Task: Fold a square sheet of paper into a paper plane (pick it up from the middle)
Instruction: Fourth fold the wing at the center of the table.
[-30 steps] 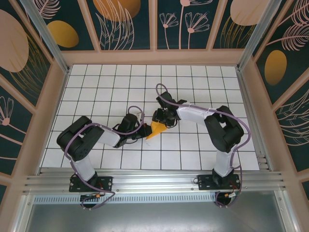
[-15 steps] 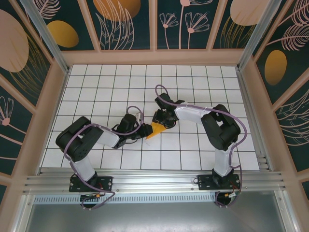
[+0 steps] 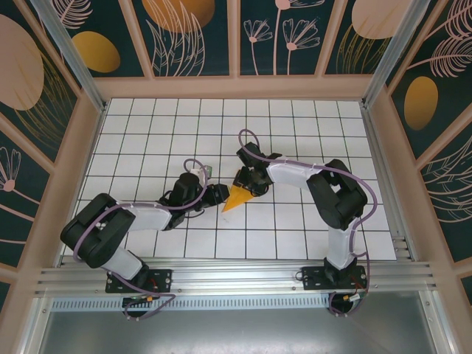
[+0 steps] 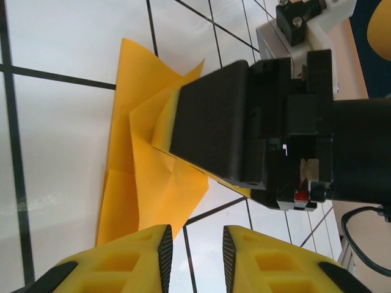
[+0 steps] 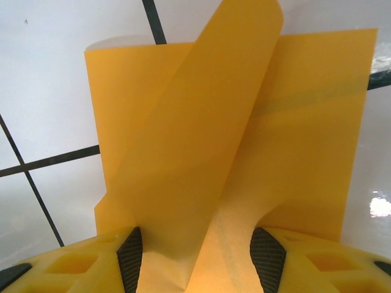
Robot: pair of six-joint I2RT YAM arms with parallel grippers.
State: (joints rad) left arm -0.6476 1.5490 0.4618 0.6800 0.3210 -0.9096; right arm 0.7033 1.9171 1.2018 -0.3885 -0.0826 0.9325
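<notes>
Square sheet of paper [image 3: 236, 198]: folded orange wedge, mid-table [image 3: 147, 133] | right gripper [image 5: 195, 259]: jaws apart, straddling its raised flap | left gripper [image 4: 197, 253]: jaws slightly parted, empty, just left.

Both arms I drive, left arm [image 3: 146, 217] and right arm [image 3: 295, 175], wear black joints and white shells, purple cable [image 3: 366, 193] looping each from black base plates [image 3: 140, 280] on the aluminium rail [image 3: 236, 274]; farthest from that rail, yellow honeycombed fingers [image 4: 116, 261] carry black pads [image 5: 130, 251].

Bright, even overhead light leaves soft shadows and glare patches on the glossy white gridded tabletop [image 5: 379, 207]; close-ups slightly soft.
</notes>
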